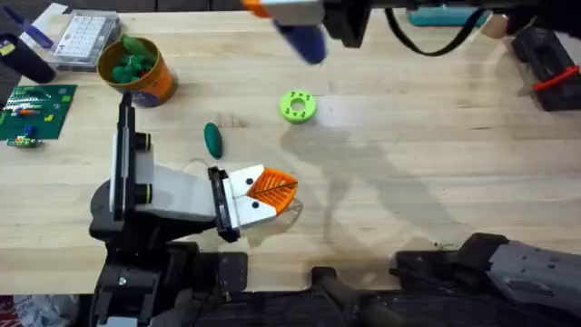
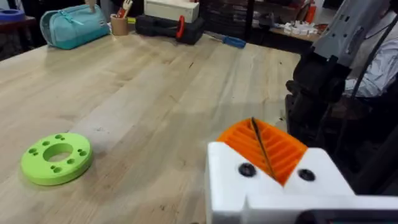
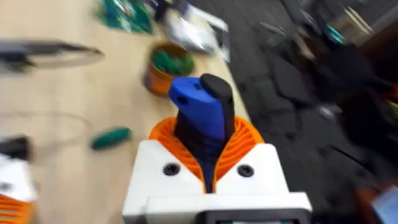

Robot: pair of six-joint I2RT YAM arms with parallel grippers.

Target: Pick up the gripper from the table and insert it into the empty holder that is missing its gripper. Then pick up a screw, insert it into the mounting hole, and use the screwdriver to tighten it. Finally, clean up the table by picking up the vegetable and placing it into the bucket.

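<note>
One vegetable [image 1: 212, 139] still lies outside the bucket [image 1: 138, 71], while my right hand [image 3: 208, 177] grips the screwdriver [image 3: 200, 115] and my left hand [image 2: 264, 162] is closed.

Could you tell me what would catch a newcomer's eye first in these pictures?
Most striking is the blue screwdriver clamped in the right gripper, raised high over the far side of the table. Next, the left gripper, with its orange ribbed tips closed, sits low over the near part of the table. Beyond it lie a dark green vegetable and a lime-green ring disc, with the orange bucket at the far left.
</note>
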